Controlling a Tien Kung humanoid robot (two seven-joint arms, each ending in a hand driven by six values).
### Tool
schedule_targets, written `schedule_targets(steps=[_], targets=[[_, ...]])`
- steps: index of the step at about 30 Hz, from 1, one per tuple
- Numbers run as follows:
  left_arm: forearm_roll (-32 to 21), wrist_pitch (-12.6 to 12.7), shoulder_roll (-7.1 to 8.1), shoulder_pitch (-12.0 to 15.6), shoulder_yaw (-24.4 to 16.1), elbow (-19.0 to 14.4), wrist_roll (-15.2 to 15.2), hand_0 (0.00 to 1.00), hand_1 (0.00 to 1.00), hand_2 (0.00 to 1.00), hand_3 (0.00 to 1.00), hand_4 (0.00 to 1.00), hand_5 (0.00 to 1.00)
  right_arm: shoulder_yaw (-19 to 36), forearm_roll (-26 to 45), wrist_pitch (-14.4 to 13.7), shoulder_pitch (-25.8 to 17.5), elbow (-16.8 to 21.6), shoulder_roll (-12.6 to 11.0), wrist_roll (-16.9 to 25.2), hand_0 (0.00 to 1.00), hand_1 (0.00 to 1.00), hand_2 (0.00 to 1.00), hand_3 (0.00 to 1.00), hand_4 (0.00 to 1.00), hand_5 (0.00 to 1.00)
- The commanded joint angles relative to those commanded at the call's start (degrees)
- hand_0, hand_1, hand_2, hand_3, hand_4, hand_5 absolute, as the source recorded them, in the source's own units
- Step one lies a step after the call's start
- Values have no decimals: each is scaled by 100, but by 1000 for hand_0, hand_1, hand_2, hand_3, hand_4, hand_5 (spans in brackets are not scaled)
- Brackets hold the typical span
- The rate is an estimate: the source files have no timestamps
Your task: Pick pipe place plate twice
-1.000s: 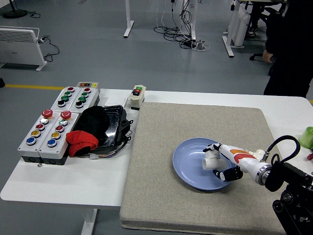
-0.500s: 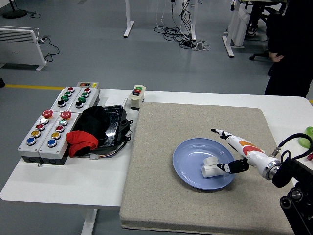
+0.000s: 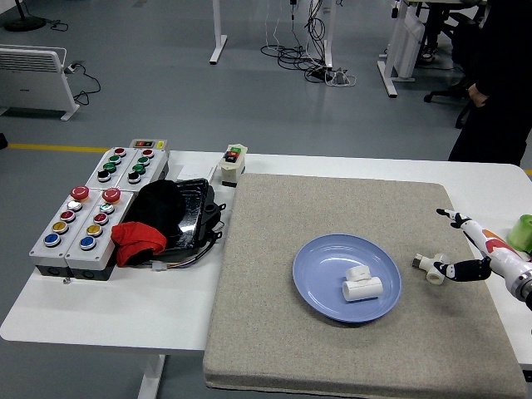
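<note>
Two pipes: one (image 3: pixel 362 287) lies in the plate (image 3: pixel 320 291), long axis roughly left-right, stub toward the far side; the second (image 3: pixel 430 267) rests on the mat (image 3: pixel 332 216) right of the plate; right hand (image 3: pixel 467 248) beside it, fingers spread, thumb near or touching it, holding nothing.

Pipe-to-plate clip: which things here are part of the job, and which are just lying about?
Job: blue plate; white pipe piece in it; second pipe piece on the mat by the right robot hand.

Lying about: button boxes; black tray with red and black cloths; small switch box; green object.
</note>
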Motion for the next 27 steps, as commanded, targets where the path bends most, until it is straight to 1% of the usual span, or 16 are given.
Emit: schedule_targets(steps=[3,6,8,11,13,20,26,27], targets=[[2,-1,-2,-11,1,-1,1,623,584,512,586,272,998,-30,-10,50,70,-195,-8,1,993,926,993,950,754,195],[-33,-2,-5,-31,20,-1,-10,624,584,511,586,272,998,-53,61,38,161,-380,22,9,989,923,993,952,748,199],[-45,-2,-7,-38,29,-1,-14,624,584,511,586,272,998,-77,80,-6,263,-600,57,24,989,923,993,952,748,199],[-63,-1,-8,-40,36,-2,-19,624,584,511,586,272,998,-97,93,-37,360,-816,89,37,989,923,993,952,748,199],[-79,4,-12,-39,43,1,-23,624,585,512,586,272,998,-74,-46,-25,453,-1010,141,23,989,921,988,946,749,206],[-98,6,-20,-28,48,0,-24,624,585,512,586,269,998,-153,-215,-8,571,-1329,204,-20,986,921,985,934,747,217],[-92,8,-31,-7,45,1,-21,624,586,513,586,269,998,-240,-275,-100,627,-1546,241,-8,985,914,976,925,745,220],[-100,8,-31,-4,50,0,-25,624,586,513,586,269,998,-237,-259,-170,643,-1610,262,0,985,914,976,925,745,220]])
